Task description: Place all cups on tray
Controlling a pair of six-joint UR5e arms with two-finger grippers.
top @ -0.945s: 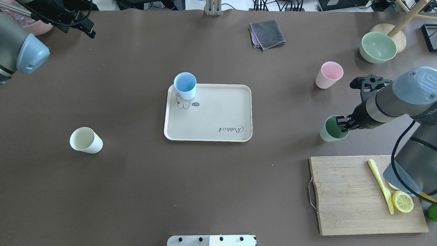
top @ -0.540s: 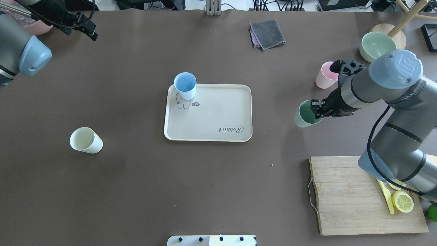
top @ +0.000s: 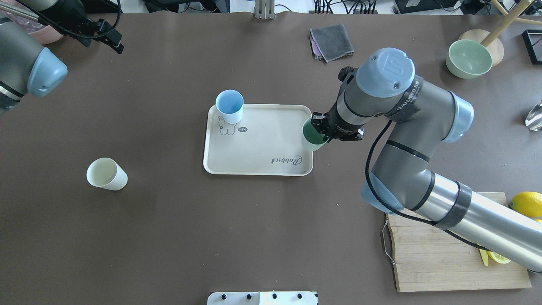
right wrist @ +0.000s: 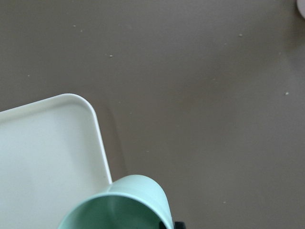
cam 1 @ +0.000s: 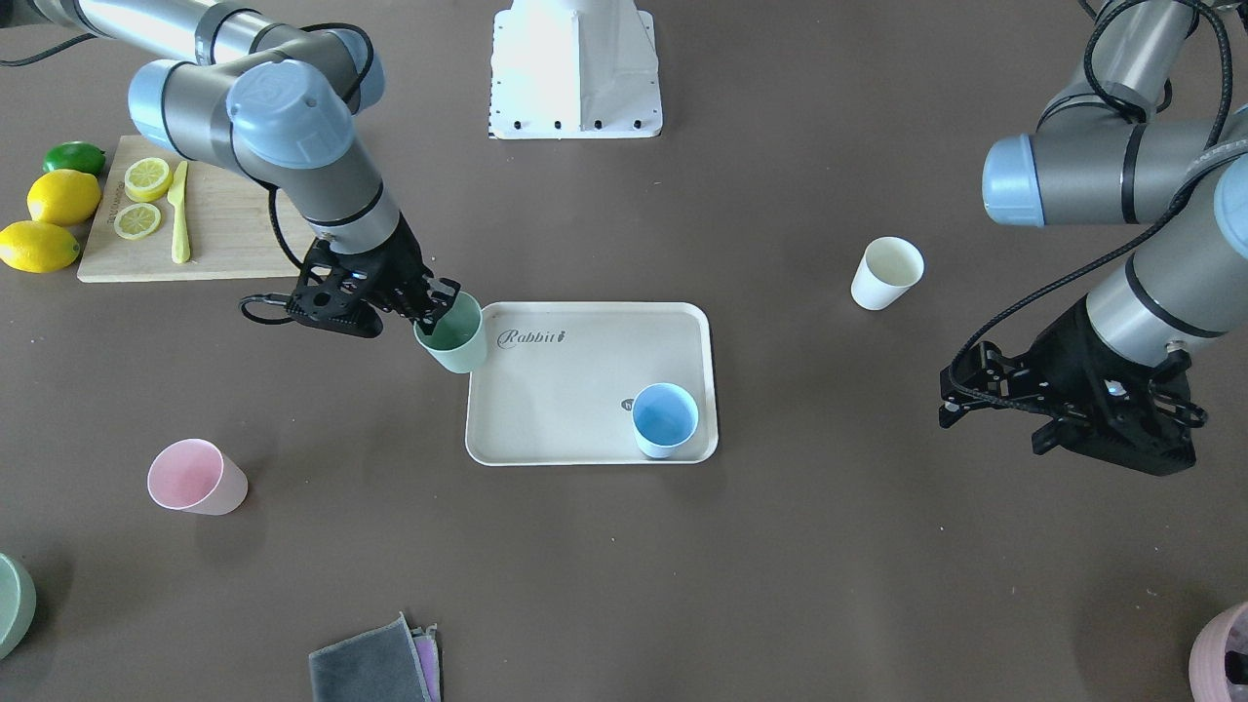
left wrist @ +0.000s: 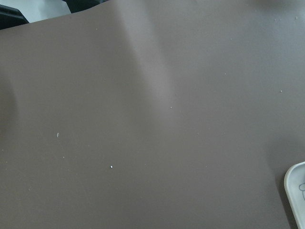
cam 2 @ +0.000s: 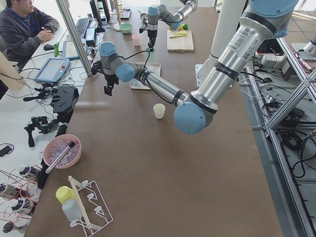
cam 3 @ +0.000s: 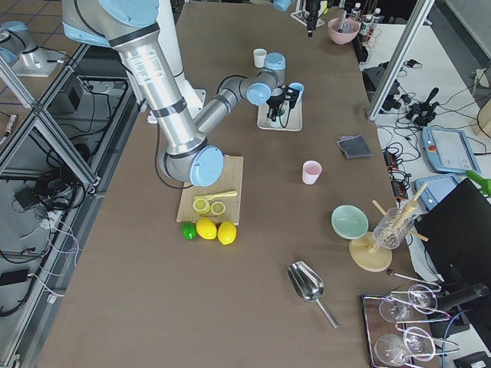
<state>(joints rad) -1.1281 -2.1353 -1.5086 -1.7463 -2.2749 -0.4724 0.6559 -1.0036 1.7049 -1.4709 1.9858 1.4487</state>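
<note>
My right gripper (top: 320, 128) is shut on the rim of the pale green cup (top: 311, 136) and holds it over the right edge of the beige tray (top: 262, 146). The right wrist view shows the cup (right wrist: 119, 205) at the tray's side edge. The light blue cup (top: 229, 106) stands in the tray's far left corner. The cream-white cup (top: 106, 173) stands on the table at the left. The pink cup (cam 1: 196, 477) stands on the table, hidden by my right arm in the overhead view. My left gripper (top: 111, 39) hovers at the far left; it is open.
A green bowl (top: 468, 58) and a wooden stand sit at the far right. A grey cloth (top: 331, 41) lies beyond the tray. A cutting board (top: 423, 254) with lemon slices and a knife lies at the near right, lemons (cam 1: 60, 195) beside it.
My right arm has carried the green cup leftward from the table's right side to the tray's right edge. The pink cup is now covered by the arm. The left arm barely moved.
</note>
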